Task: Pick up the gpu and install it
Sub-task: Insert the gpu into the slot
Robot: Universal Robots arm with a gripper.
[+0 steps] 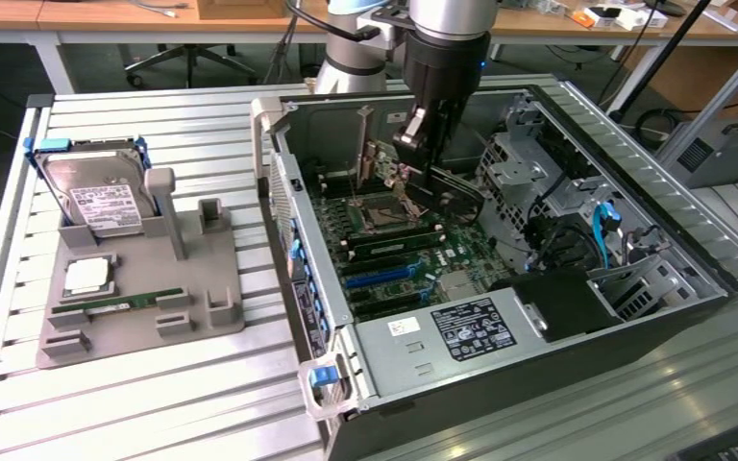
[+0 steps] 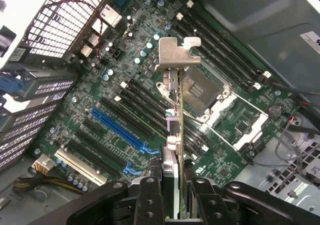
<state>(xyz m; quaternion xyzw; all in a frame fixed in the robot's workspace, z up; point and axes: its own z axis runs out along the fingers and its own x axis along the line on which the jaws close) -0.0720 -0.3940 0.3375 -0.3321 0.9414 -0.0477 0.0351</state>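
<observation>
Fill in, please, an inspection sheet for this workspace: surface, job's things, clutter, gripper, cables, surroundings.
Surface: slatted metal table, carrying an open computer case and a grey tray.
Job's things: graphics card held above the motherboard; it appears not yet seated in a slot.
Clutter: hard drive, processor and memory stick, all on the tray.
Gripper: gripper shut on the graphics card, over the open case.
Cables: blue cables inside the case; red and black wires across the fan grille.
Surroundings: wooden desks and a chair base behind the table.
</observation>
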